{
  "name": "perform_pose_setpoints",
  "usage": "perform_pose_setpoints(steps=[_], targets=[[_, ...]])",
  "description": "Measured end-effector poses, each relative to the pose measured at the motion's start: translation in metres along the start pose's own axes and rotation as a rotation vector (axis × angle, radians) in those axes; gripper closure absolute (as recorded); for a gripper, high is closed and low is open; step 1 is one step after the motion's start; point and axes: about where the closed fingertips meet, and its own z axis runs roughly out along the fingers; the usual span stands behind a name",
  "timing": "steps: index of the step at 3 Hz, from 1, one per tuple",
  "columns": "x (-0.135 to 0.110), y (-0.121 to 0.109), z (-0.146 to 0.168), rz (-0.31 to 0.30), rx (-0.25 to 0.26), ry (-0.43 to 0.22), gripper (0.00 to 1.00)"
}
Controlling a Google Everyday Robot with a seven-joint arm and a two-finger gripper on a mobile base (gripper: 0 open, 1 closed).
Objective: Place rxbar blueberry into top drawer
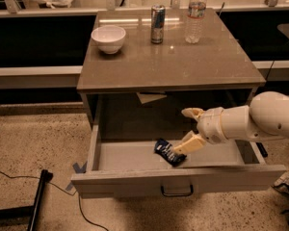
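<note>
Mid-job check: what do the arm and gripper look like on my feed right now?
The arm is smooth and white, built of rounded, bulbous segments that narrow to a cylindrical end. No cables show on it. The gripper, over the middle of the open drawer, has two stubby tan-yellow fingers with tapering tips.

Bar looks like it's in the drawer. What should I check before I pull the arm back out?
1. Top drawer pulled open: ok.
2. Rxbar blueberry lying on the drawer floor: ok.
3. Gripper inside the drawer, open, not clamping the bar: ok.
4. Lower fingertip clear of the wrapper: cannot tell; the two overlap in this view.
5. Bowl, can and water bottle standing on the tabletop, away from the arm: ok.
</note>
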Motion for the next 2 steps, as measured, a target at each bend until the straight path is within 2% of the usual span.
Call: perform_pose_setpoints(steps=[1, 2], targets=[[-0.0128, -0.0067, -0.0336, 0.018, 0.046, -0.065, 0.31], [-0.0111, -0.0065, -0.0354, 0.024, 0.049, -0.066, 0.08]])
